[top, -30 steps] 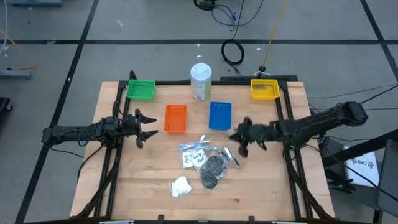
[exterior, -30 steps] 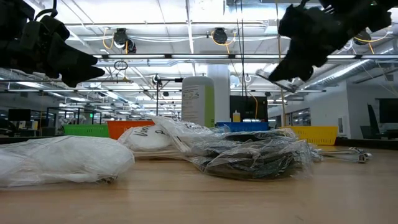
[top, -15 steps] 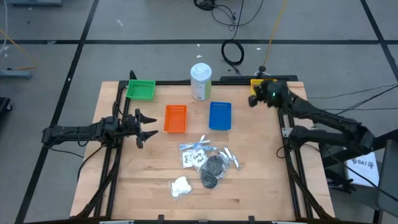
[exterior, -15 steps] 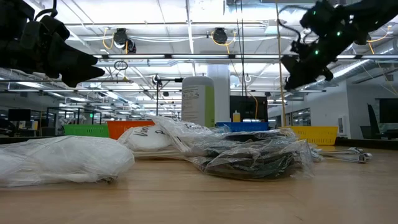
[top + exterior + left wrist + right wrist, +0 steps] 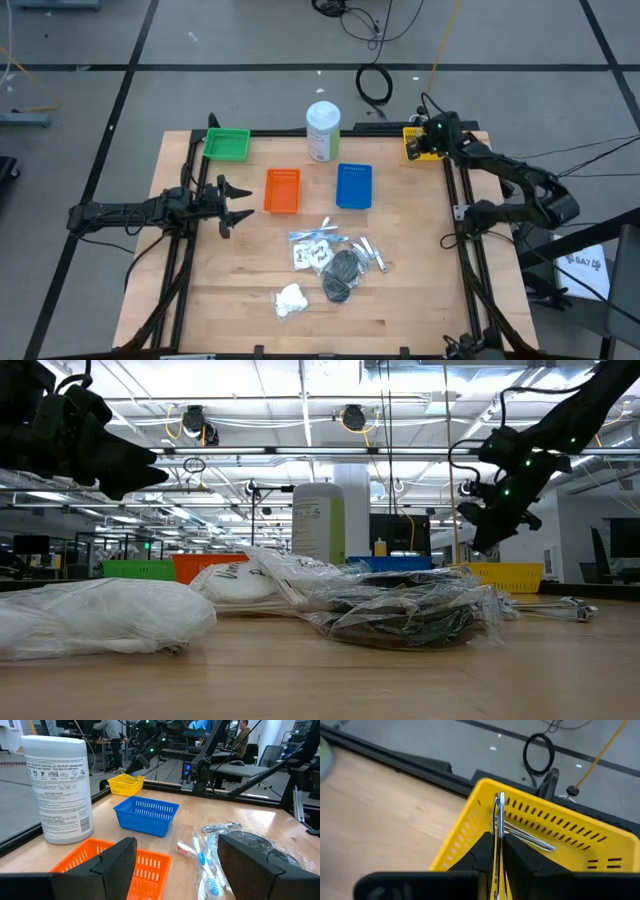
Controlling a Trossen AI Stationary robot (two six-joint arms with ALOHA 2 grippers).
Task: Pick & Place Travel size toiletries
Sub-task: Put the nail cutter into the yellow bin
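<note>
Four small baskets sit on the wooden bench (image 5: 420,300) in the high view. From left to right they are a green basket (image 5: 226,144) near the upper left of the bench, an orange basket (image 5: 282,190), a blue basket (image 5: 354,186) and a yellow basket (image 5: 424,143) at the upper right corner. Nothing shows inside the green, orange and blue ones. The yellow basket has a slim silvery stick (image 5: 530,840) lying in it, seen in the right wrist view. One tall white bottle (image 5: 322,131) stands between the green and yellow baskets.

At the left of the frame, the left pincer (image 5: 232,203) hangs over the left side of the bench, beside the orange basket. Its two fingers are spread wide apart and hold nothing.

Below the orange and blue baskets, near the middle of the bench, lies a little heap of toiletries. It has a clear sachet (image 5: 312,247) with white and dark things inside, two dark grey round puffs (image 5: 341,274) in clear wrap, and silvery sticks (image 5: 371,252) on the heap's right edge. One white fluffy wad (image 5: 291,300) lies just below the heap, a bit to the left.

At the upper right, the right pincer (image 5: 420,146) is over the yellow basket. Its fingers are clamped on a second silvery stick (image 5: 498,837), which stands upright above the basket.
</note>
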